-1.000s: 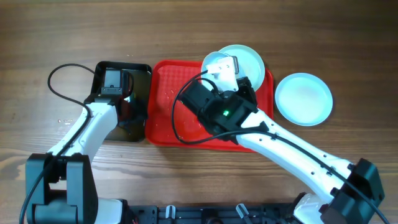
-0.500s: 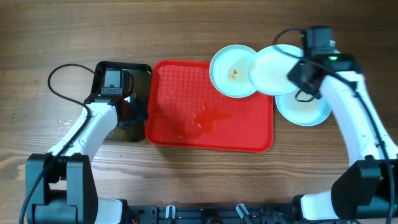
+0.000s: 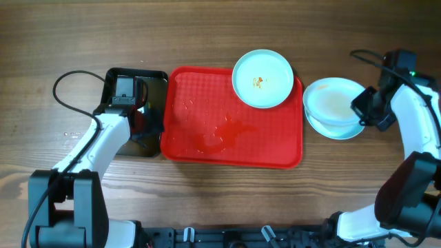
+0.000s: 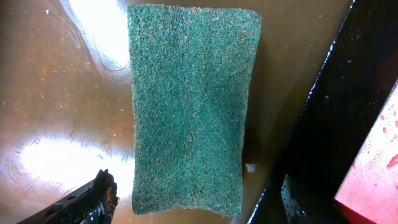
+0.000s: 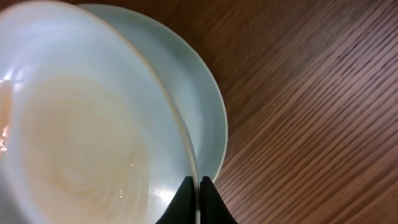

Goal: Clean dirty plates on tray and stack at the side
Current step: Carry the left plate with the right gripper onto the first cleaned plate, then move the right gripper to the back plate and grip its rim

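Observation:
The red tray (image 3: 275, 151) lies mid-table, with one plate (image 3: 262, 78) bearing orange smears at its far right corner. To the tray's right, my right gripper (image 3: 364, 110) is shut on the rim of a second plate (image 3: 333, 100), holding it just over the third plate (image 3: 344, 129) on the table. In the right wrist view the fingers (image 5: 198, 194) pinch the held plate's rim (image 5: 81, 143), with the lower plate (image 5: 199, 106) beneath. My left gripper (image 4: 193, 202) is open over a green sponge (image 4: 189, 106) in the black tray (image 3: 148, 141).
Wet smears and orange residue show on the red tray's base (image 3: 220, 134). The black tray's floor (image 4: 56, 112) holds brownish water. A black cable (image 3: 65, 89) loops left of the left arm. Bare wood table (image 5: 323, 112) lies right of the stacked plates.
My right arm carried a plate from the tray rightward and lowered it onto the plate on the table. The smeared plate stays on the tray. The left arm has not moved.

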